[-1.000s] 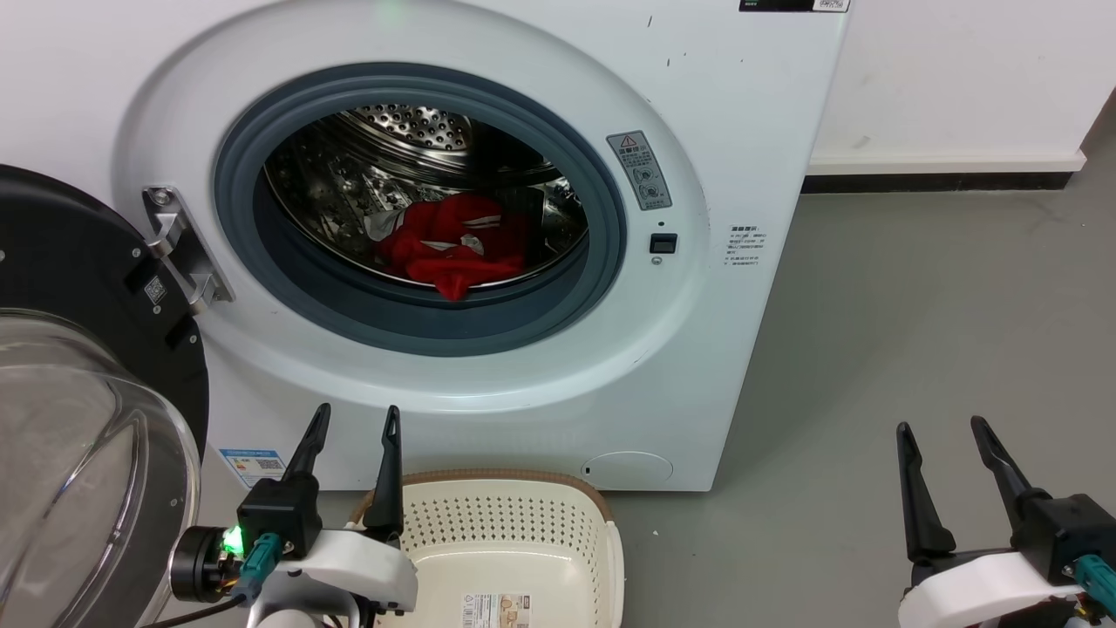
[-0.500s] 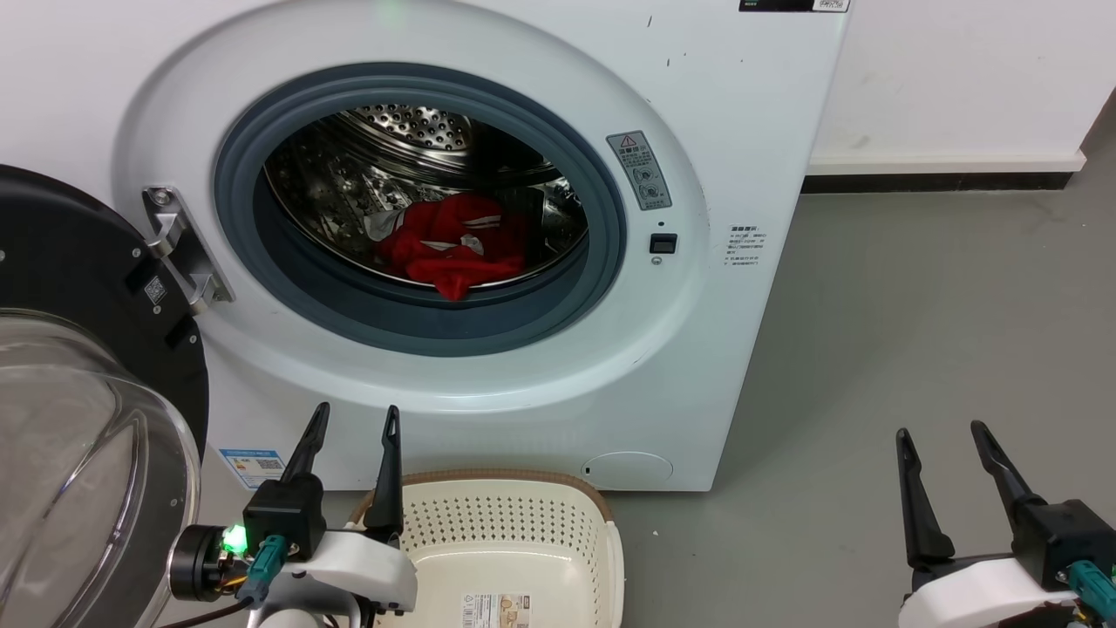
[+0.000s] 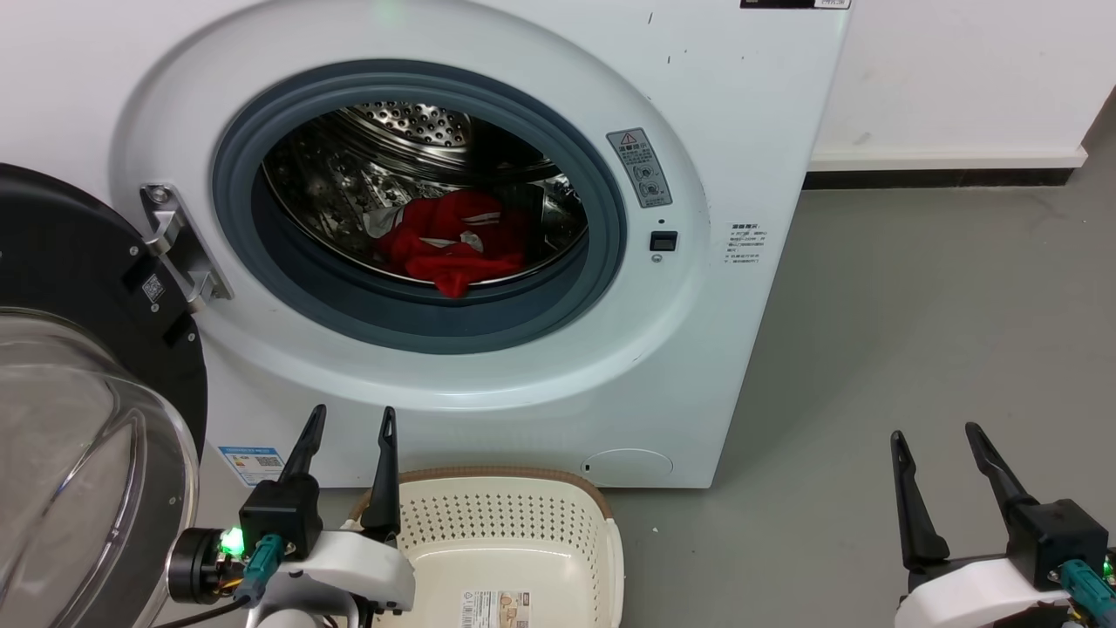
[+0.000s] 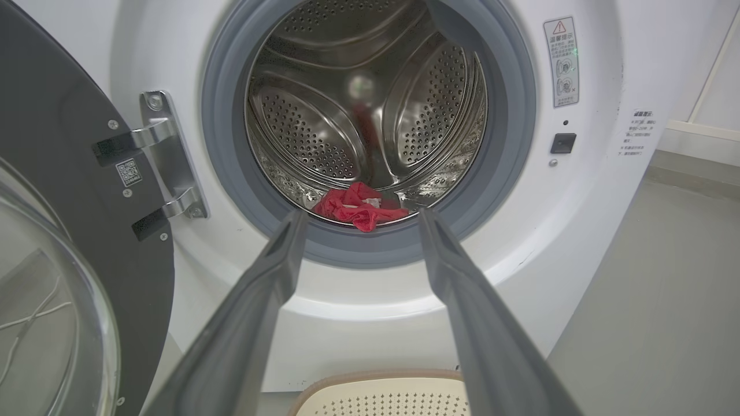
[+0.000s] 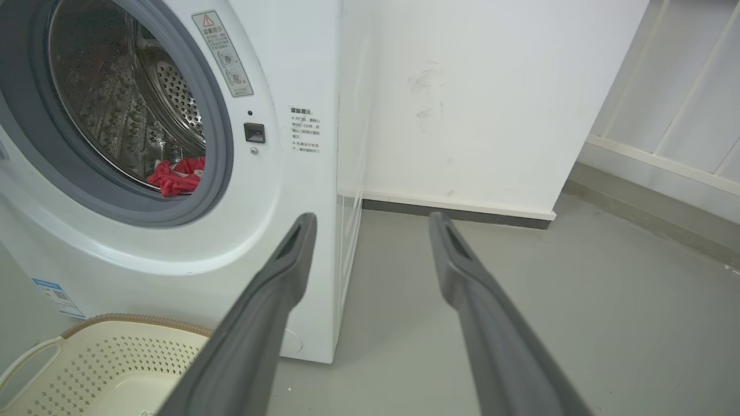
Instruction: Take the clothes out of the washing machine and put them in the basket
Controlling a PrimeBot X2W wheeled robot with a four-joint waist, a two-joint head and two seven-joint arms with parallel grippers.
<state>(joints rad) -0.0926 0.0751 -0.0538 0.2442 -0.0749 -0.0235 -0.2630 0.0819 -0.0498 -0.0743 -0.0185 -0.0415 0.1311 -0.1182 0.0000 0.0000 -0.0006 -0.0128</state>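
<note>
- The left gripper (image 3: pixel 353 410) holds its jaws wide and empty. Its wrist view looks between them into the drum (image 4: pixel 324 133), where the clothes (image 4: pixel 358 207) lie at the front lip of the washing machine (image 3: pixel 741 105).
- The head view adds the basket (image 3: pixel 523 478) below and just right of those jaws.
- The right gripper (image 3: pixel 934 431), jaws also wide and empty, faces bare floor (image 3: pixel 915 305). Its wrist view gives the washer's side edge and the wall (image 5: pixel 491 86).
- The open door (image 3: pixel 87 262) stands left of the left jaws.

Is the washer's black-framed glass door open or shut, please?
Open: the black-framed glass door stands swung left, baring the steel drum and red garment.
</note>
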